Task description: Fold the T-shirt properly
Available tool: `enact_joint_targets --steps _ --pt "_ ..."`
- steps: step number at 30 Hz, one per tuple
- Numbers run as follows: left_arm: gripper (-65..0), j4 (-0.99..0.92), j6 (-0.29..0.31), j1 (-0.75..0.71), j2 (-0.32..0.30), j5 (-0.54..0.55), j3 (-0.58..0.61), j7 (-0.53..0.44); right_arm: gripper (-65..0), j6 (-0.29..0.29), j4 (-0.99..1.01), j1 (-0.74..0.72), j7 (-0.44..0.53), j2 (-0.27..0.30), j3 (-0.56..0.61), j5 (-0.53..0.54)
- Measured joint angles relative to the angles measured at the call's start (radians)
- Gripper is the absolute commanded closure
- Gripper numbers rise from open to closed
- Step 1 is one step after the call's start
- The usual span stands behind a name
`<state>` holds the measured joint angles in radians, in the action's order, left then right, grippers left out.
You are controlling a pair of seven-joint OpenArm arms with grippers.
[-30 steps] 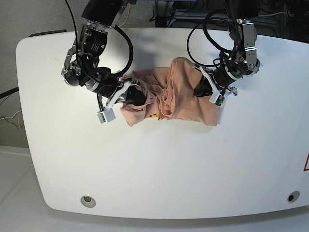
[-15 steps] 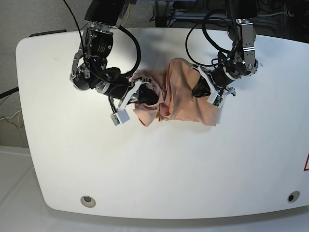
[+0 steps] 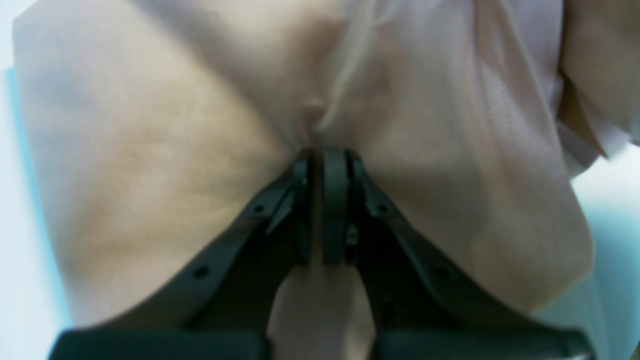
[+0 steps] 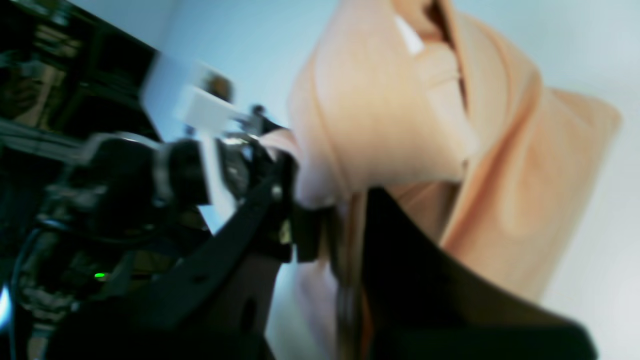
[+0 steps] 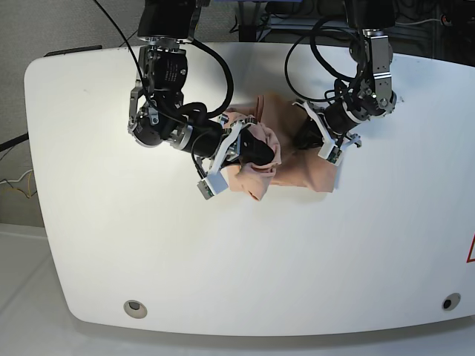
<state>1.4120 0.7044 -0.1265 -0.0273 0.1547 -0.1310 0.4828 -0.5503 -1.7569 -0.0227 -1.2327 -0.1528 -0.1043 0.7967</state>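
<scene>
Two black-and-silver robot arms, the right arm [image 5: 163, 70] and the left arm [image 5: 373, 70], reach over one white table with rounded corners [image 5: 223, 259]. One salmon-pink cloth T-shirt [image 5: 321, 176] lies on the table between and beneath their two grippers, in the half farther from the base view's lower edge. Its part under the left arm is spread fairly flat; the other part is bunched and partly raised, with several loose folds.

The left gripper [image 3: 320, 156] has its two dark fingers nearly together, pinching the T-shirt, and creases run out from the tips. The right gripper [image 4: 341, 205] has its two dark fingers closed on the bunched part, with cloth running between them and a thick fold draped above the tips.

Two round metal-rimmed fittings sit in the table's near corners, the left-hand fitting [image 5: 135, 308] and the right-hand fitting [image 5: 451, 302], both well apart from the cloth.
</scene>
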Motion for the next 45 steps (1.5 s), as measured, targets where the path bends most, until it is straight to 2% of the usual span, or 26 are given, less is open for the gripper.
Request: enact_joint_targets --steps 10,36,39,45 --pt "-3.2 -0.058 0.004 0.010 0.005 0.023 0.000 -0.065 0.0 0.000 0.000 -0.027 0.001 0.003 0.048 0.008" --pt "-3.2 -0.058 0.003 0.011 0.006 0.023 0.031 -0.069 0.0 0.000 0.066 -0.043 0.011 0.005 0.145 0.009" --pt "-3.2 -0.058 0.003 0.010 0.008 0.023 0.034 -0.069 0.0 0.000 0.071 -0.044 0.045 0.002 0.152 0.015" --pt "-3.2 -0.058 0.004 0.010 0.008 0.023 0.035 -0.068 0.0 0.000 0.071 -0.048 0.055 0.003 0.157 0.012"
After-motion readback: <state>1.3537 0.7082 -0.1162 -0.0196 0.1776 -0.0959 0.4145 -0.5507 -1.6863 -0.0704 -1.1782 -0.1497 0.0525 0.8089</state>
